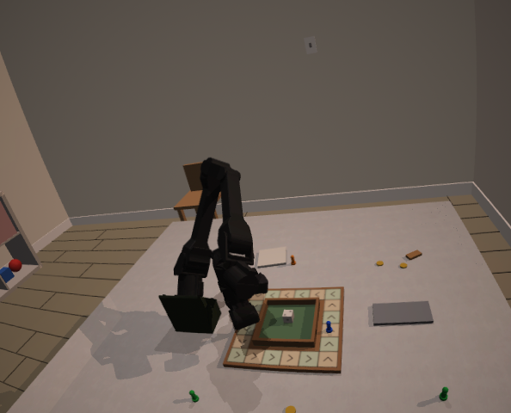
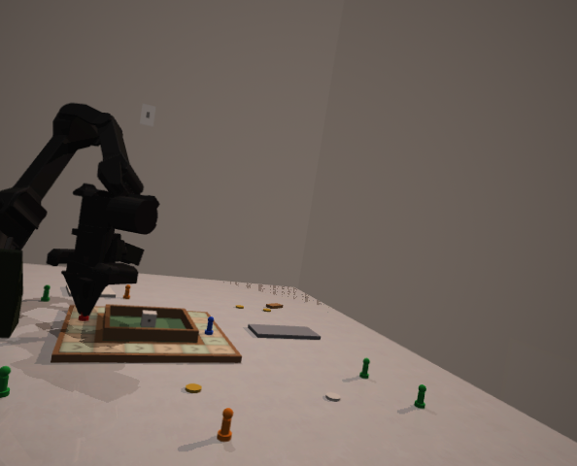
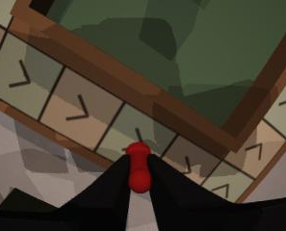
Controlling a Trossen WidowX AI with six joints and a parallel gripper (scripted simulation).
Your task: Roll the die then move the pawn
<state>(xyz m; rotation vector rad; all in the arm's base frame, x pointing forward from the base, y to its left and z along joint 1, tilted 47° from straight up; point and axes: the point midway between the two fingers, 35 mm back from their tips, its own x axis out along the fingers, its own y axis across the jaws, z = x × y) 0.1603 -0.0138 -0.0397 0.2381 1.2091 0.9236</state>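
Note:
My gripper (image 2: 84, 311) (image 3: 139, 161) is shut on the red pawn (image 2: 84, 317) (image 3: 140, 180), held upright low over a pale green square on the left side of the board (image 1: 271, 357) (image 2: 139, 348) (image 3: 75, 115). Whether its base touches the board cannot be told. In the top view the arm hides the pawn and fingertips. The white die (image 1: 287, 316) (image 2: 148, 318) lies inside the brown-walled tray (image 1: 286, 342) (image 2: 151, 334) (image 3: 133, 87); its top seems to show two pips, but they are small. The blue pawn (image 1: 329, 327) (image 2: 209, 325) stands on the right side of the board.
A dark grey slab (image 1: 402, 312) (image 2: 284, 331) lies right of the board. A pale slab (image 1: 272, 256) and an orange pawn (image 1: 292, 260) (image 2: 127, 292) are behind it. Green pawns (image 1: 193, 395) (image 2: 1, 382), another orange pawn (image 2: 224, 425) and a yellow disc (image 2: 193, 387) are in front.

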